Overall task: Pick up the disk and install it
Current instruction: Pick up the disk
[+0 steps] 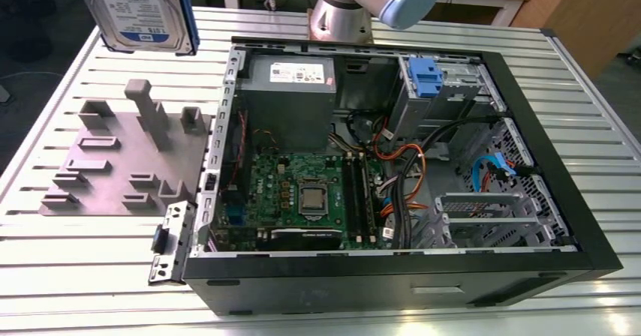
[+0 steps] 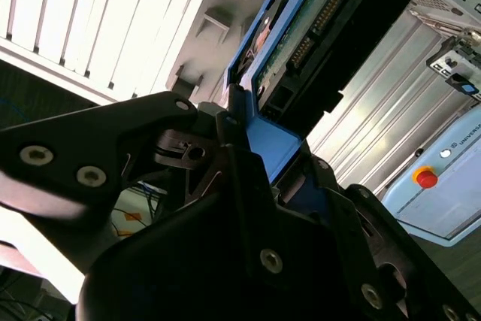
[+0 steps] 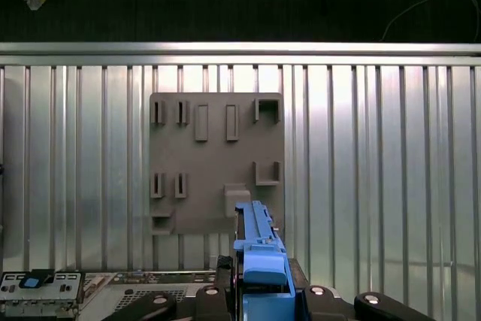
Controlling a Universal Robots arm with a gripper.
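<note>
— What stands on the tabletop (image 1: pixel 80 268), counted?

— One open computer case (image 1: pixel 401 272), lying on its side, and one grey fixture plate (image 1: pixel 110 171) with raised blocks, just beside the case on the exterior view's left. Inside the case I count one grey power-supply box (image 1: pixel 290 77), one green mainboard (image 1: pixel 300 193) and one small blue latch (image 1: pixel 425 77) on the drive cage.

— And how many disks?

— One disk (image 1: pixel 140 10). It hangs clear of the tabletop at the top of the exterior view's left, beyond the fixture plate, well apart from the drive cage. Its labelled face is turned to that camera.

— Where does it sit relative to your end effector?

— Right in it. In the second wrist view my end effector (image 2: pixel 270 159) is clenched on the blue carrier frame at one end of the disk (image 2: pixel 301 35). The drive juts away from my fingers (image 2: pixel 240 186) with its circuit-board side showing. In the first wrist view the disk's blue edge (image 3: pixel 259 253) rises from my end effector (image 3: pixel 263 298), above the fixture plate (image 3: pixel 210 155) and the slatted tabletop (image 3: pixel 376 186)
</note>
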